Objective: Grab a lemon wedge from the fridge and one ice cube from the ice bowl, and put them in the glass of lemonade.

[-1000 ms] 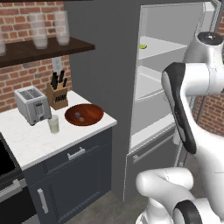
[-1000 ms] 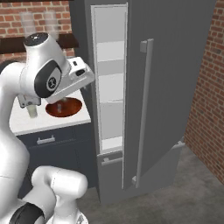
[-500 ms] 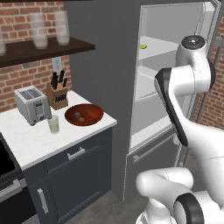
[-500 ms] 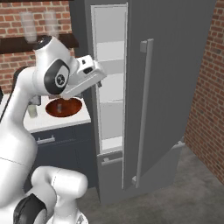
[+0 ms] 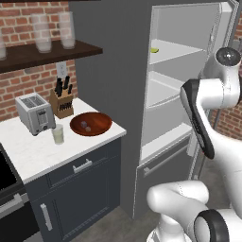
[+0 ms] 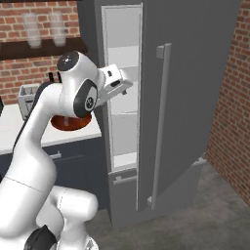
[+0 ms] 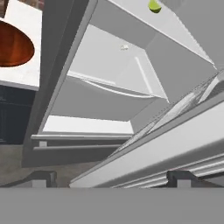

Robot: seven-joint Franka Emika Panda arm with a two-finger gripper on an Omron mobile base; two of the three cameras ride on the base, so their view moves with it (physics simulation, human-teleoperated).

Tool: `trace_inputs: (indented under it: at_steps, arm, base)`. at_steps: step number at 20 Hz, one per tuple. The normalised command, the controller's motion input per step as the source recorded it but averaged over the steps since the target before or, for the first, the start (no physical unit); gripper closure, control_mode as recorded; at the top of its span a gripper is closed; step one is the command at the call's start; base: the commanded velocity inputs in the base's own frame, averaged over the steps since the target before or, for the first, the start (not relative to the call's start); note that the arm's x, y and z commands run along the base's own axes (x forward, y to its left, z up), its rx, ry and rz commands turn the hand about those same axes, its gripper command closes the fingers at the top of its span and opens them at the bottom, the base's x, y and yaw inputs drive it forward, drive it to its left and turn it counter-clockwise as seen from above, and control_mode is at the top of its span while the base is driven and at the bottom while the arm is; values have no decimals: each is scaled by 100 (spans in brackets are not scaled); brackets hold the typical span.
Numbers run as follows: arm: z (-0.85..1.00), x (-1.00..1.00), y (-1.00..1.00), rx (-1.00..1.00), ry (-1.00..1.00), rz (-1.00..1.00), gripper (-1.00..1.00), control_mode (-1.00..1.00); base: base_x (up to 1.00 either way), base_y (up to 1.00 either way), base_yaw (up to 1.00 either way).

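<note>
Small yellow-green lemon wedge [image 5: 154,49] resting on the upper shelf inside the open fridge [image 5: 113,71], near the shelf's left front edge; seen again at the very top of the hand view [image 7: 154,6], on the pale shelf. Lower shelves of the fridge pale grey and bare but for a small whitish object, fridge door swung wide with its long light grey bar handle [image 6: 160,122] facing outward. Gripper [image 6: 119,85] raised at the fridge opening, about level with the upper shelf, fingers spread wide and grasping nothing; finger tips visible at the bottom of the hand view [image 7: 109,178], angled down toward the lower shelves and door edge. Lemon wedge therefore deeper inside the fridge, one shelf higher than where the hand points. Probable next need: tilting the hand upward, then reaching in over the upper shelf. Too small to judge the wedge's long axis. To the left of the fridge, a white tabletop [image 5: 33,151] carrying the reddish-brown ice bowl [image 5: 90,124], the small glass of lemonade [image 5: 58,134] just beside it, a toaster [image 5: 35,113] and a knife block [image 5: 62,101], all well apart from the gripper.
</note>
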Motion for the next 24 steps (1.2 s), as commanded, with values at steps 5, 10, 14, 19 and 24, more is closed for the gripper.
trace_inputs:
  at_steps: [5, 10, 14, 19, 24]
  arm:
    - [0, 1, 22, -5, -12, 2, -100, -100]
    - [0, 36, 0, -8, 0, -4, -100, -100]
    - [0, 50, -2, -2, 0, -8, -100, -100]
    - [0, 25, -21, -2, 1, -9, -100, -100]
    - [-3, 0, -47, 0, 0, -11, -100, -100]
  base:
    - [0, 0, 0]
    - [0, 0, 0]
    - [0, 0, 0]
    - [0, 0, 0]
    - [0, 0, 0]
